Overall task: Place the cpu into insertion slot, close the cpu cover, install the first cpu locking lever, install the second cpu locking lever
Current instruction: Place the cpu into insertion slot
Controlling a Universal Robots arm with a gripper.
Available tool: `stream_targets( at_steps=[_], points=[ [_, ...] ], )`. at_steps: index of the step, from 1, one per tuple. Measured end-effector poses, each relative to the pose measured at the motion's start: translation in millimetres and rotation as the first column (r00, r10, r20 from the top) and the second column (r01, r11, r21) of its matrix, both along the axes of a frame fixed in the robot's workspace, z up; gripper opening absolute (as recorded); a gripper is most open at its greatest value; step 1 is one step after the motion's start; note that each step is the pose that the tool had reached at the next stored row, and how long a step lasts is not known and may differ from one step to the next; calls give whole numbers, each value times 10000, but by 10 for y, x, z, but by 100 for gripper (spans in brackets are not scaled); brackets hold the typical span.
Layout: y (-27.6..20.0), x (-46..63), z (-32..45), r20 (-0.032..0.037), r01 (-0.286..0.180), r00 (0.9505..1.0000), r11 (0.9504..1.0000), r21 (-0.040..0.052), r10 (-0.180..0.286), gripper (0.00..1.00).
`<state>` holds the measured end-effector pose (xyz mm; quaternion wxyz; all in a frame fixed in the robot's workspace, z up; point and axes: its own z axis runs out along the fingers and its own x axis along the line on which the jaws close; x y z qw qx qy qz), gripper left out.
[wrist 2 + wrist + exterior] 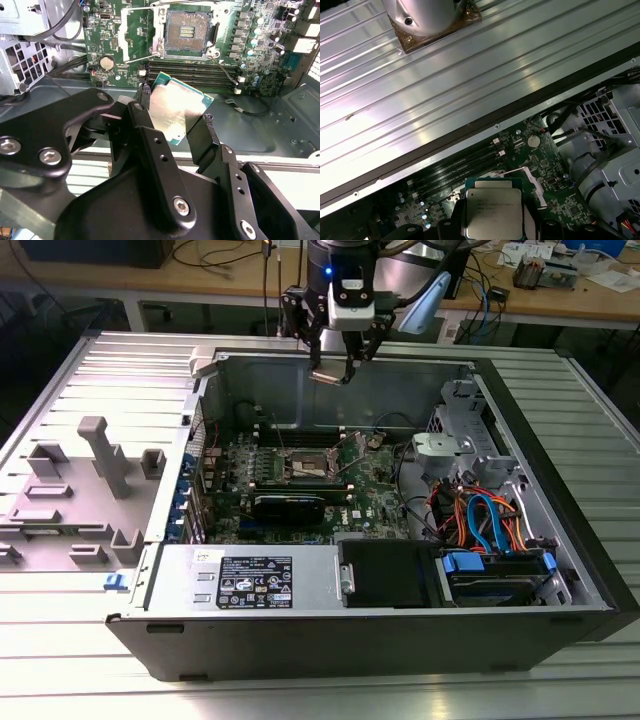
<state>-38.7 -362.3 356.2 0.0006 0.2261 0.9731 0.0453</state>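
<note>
The gripper hangs over the back wall of the open case, well above the board. Its jaws are clenched on the cpu, with one black finger against each of two opposite edges. In the second wrist view the chip sits tilted between the fingers, its pale shiny face framed by a green rim. In the first wrist view the cpu shows its grey lid with print on it.

The slot lies on the board, well apart from the cpu and lower than it. Its dark centre is uncovered inside a silvery rim. The long black memory slots run between the slot and the held chip in the second wrist view. A thin wire lever runs beside the slot's edge nearest them. A coin cell sits on the board near that lever.

In the exterior view the slot is near the board's middle, and a black card stands just beside it on the nearer side. Orange and blue cables bunch inside the case at the exterior view's right. A grey fixture rests on the ribbed table outside the case at the exterior view's left
</note>
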Motion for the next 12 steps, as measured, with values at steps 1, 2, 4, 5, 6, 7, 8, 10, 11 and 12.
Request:
stream_targets(
  at_steps=[1,2,4,5,6,7,8,10,11,12],
  points=[
    [0,0,-1,0,74,10000,10000,0,-74,54],
    [0,0,-1,0,135,9999,9999,0,-135,54],
    [0,0,-2,0,188,9998,9998,1,-188,54],
    [0,0,-2,0,189,9998,9998,0,-189,54],
    [0,0,-3,0,189,9998,9998,1,-189,54],
    [0,0,-3,0,189,9998,9998,1,-189,54],
    [0,0,-3,0,190,9998,9998,1,-190,54],
    [0,0,-3,1,190,9998,9998,0,-190,54],
    [0,0,-3,0,190,9998,9998,1,-190,54],
    [0,0,-2,0,190,9998,9998,0,-190,54]
  ],
)
